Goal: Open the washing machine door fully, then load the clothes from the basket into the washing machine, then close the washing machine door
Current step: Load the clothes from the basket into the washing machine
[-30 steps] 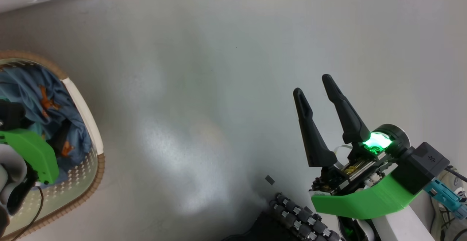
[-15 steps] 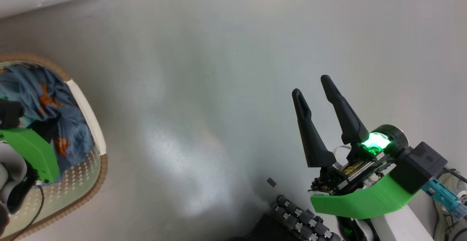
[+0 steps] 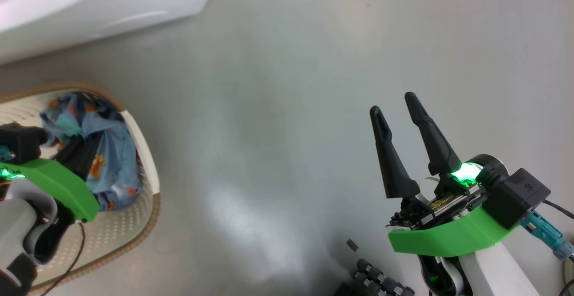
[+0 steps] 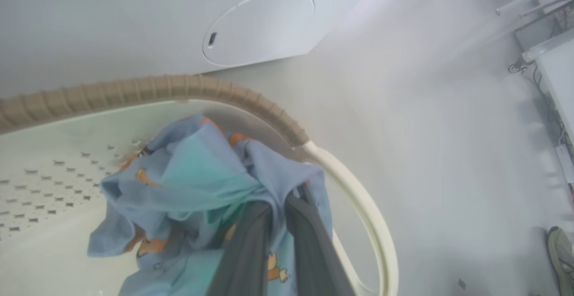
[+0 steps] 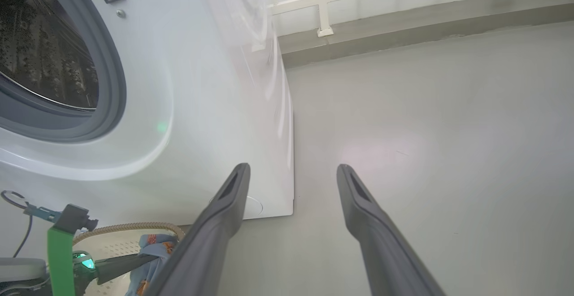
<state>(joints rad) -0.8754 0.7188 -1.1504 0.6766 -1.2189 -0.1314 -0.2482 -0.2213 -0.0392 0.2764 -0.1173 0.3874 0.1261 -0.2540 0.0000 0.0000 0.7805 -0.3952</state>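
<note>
Left wrist view looks along the left gripper [image 4: 280, 202]. Its two dark fingers stand almost together, with a fold of the clothes [image 4: 197, 175] pinched between them: light blue fabric with small orange prints, bunched up in the middle of this frame. The bundle lies inside the basket [image 4: 179, 87], near its brown woven rim and the cream handle [image 4: 354, 193] at the right. Behind the basket, in the upper part of the frame, is the white front of the washing machine [image 4: 112, 18] with its small round flap [image 4: 260, 27].

In the right wrist view the right gripper [image 5: 292, 167] is spread wide and holds nothing, above the bare grey floor [image 5: 426, 130]. At the upper left of this frame the steel drum [image 5: 40, 49] and the grey gasket [image 5: 110, 89] are uncovered. From this I judge that the washing machine door is open and the loading step is in hand.

The grip takes only one fold near the fingertips, so the fabric can slip out during the lift. The hanging part can also catch on the basket rim and pull the light basket along. It can also drag on the lower gasket and drop to the floor before it reaches the drum.
</note>
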